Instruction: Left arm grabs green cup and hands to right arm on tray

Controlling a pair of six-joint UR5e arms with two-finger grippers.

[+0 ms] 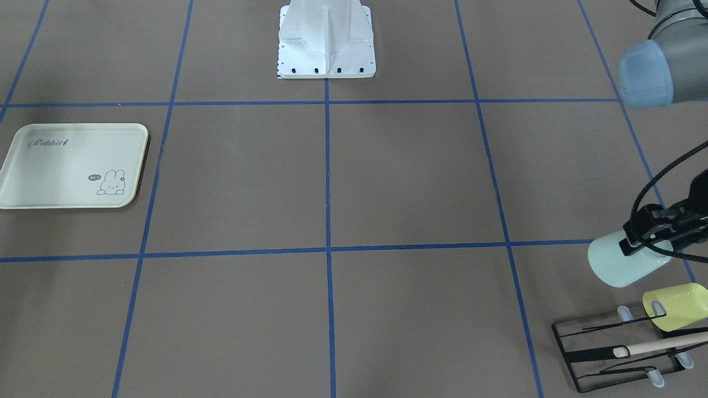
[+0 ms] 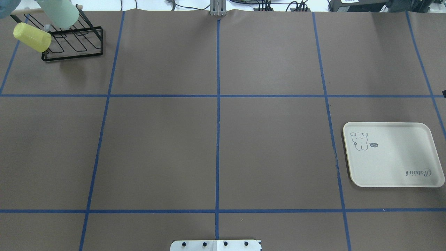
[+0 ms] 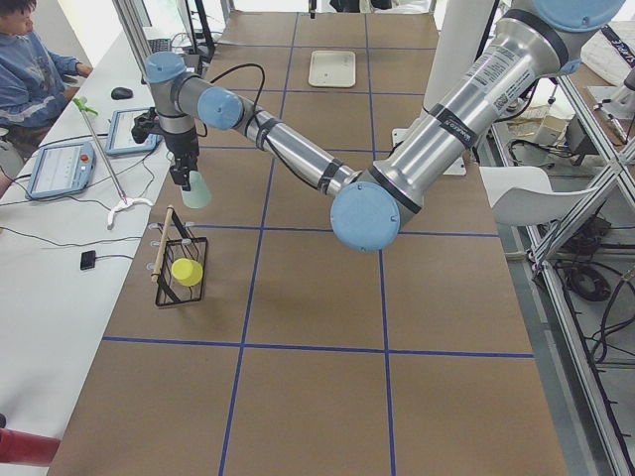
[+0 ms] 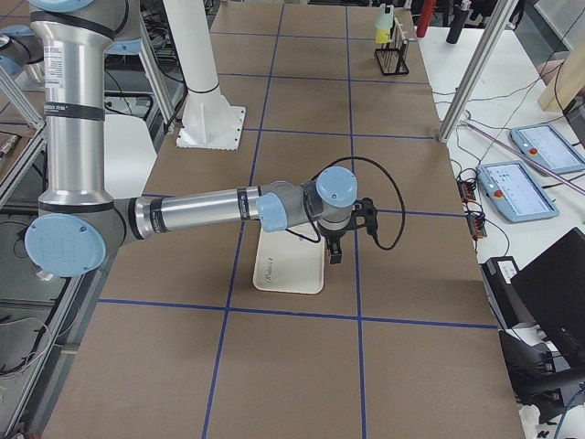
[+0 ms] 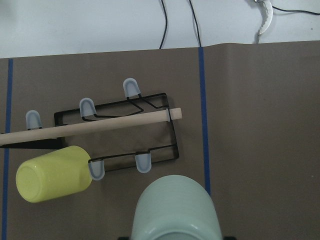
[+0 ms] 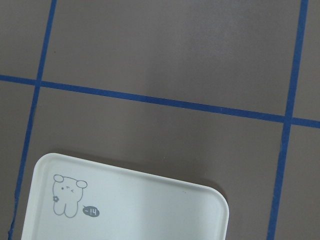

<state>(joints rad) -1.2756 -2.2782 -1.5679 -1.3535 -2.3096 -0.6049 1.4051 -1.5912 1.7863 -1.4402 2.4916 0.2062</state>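
Note:
My left gripper (image 1: 644,237) is shut around the sides of the pale mint-green cup (image 1: 619,262) and holds it tilted in the air, just above and beside the black wire rack (image 1: 586,354). The cup fills the bottom of the left wrist view (image 5: 177,210) and shows at the top left of the overhead view (image 2: 59,12). The cream Rabbit tray (image 2: 397,153) lies on the robot's right side of the table with nothing on it. My right gripper (image 4: 331,251) hangs over the tray's far edge; I cannot tell whether it is open or shut. The right wrist view shows the tray's corner (image 6: 160,215).
A yellow-green cup (image 1: 677,307) hangs on a peg of the rack, also in the left wrist view (image 5: 52,173). A wooden rod (image 5: 100,125) lies across the rack. The robot's white base (image 1: 326,44) stands at the table's near edge. An operator (image 3: 30,69) sits beside the table.

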